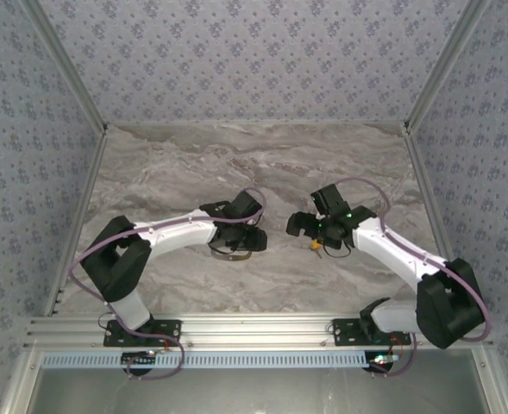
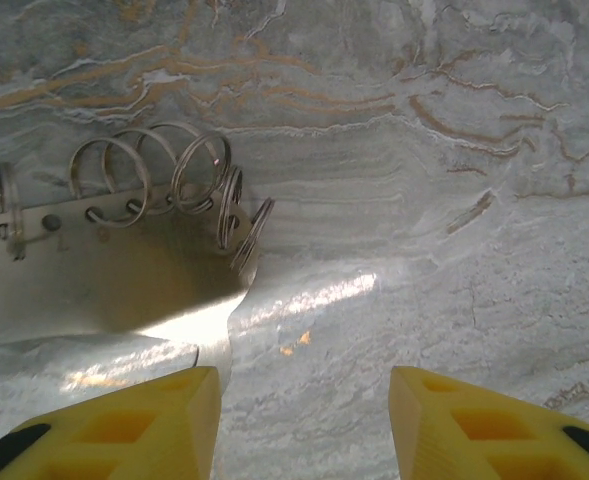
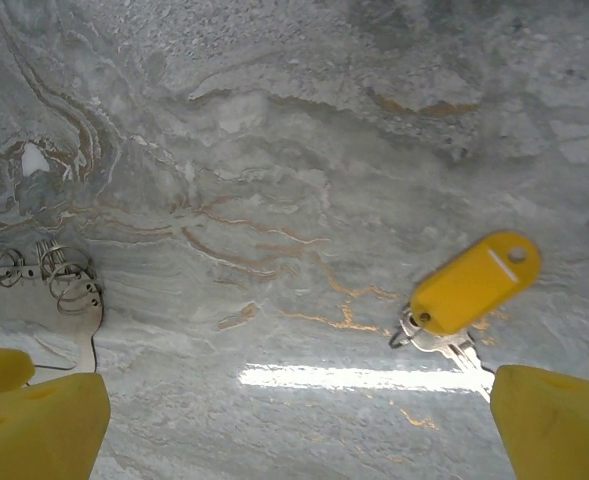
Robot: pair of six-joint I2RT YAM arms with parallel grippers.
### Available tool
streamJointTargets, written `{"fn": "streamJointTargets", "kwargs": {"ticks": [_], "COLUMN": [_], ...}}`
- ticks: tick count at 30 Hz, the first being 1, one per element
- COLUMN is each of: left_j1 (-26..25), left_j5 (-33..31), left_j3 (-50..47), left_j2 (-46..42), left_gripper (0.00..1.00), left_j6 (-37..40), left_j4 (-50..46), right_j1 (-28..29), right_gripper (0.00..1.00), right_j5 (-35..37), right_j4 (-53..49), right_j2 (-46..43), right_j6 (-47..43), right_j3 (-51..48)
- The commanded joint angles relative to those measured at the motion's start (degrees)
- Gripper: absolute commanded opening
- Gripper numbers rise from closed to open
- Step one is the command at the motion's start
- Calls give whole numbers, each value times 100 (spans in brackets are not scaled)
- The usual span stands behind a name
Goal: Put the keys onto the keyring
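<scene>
"Where did things sit on the table point(image 1: 262, 155)?"

"Both arms reached inward. My left gripper point(image 2: 302, 390) hung low with its fingers point(image 2: 154, 425) spread and nothing between them. Just ahead and to one side lay a metal plate point(image 2: 94, 270) with the keyring point(image 2: 236, 215) loops along its edge. The right gripper point(image 3: 296, 390) was spread and empty too."

"And the keys?"

"The keys point(image 3: 471, 285) lay flat on the table with the yellow tag uppermost, just ahead of my right fingers point(image 3: 559, 420) and well apart from the plate. I judged a pinch across the tag best, leaving the metal end free. The left should pin the plate so the loops wouldn't skid."
</scene>
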Motion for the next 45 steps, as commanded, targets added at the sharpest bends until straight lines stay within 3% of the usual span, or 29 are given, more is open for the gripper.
{"fn": "streamJointTargets", "kwargs": {"ticks": [1,13,33,45], "left_j1": [-78,-88,-89,-91], "left_j5": [-116,-522,-811,-1023], "left_j3": [191,365,772,890], "left_j2": [179,563,960,987], "left_gripper": [48,47,44,35], "left_j6": [-42,49,275,444], "left_j4": [163,219,-59,-378], "right_j1": [-71,-168,-430,-445], "right_gripper": [100,99,90,87], "right_j5": [69,-630,-1063,-1081], "right_j4": [-11,351,451,632], "right_j2": [-320,-1131,-1095,-1121], "right_j6": [131,203,148,237], "right_j3": [-214,-788,-890,-1012]}}
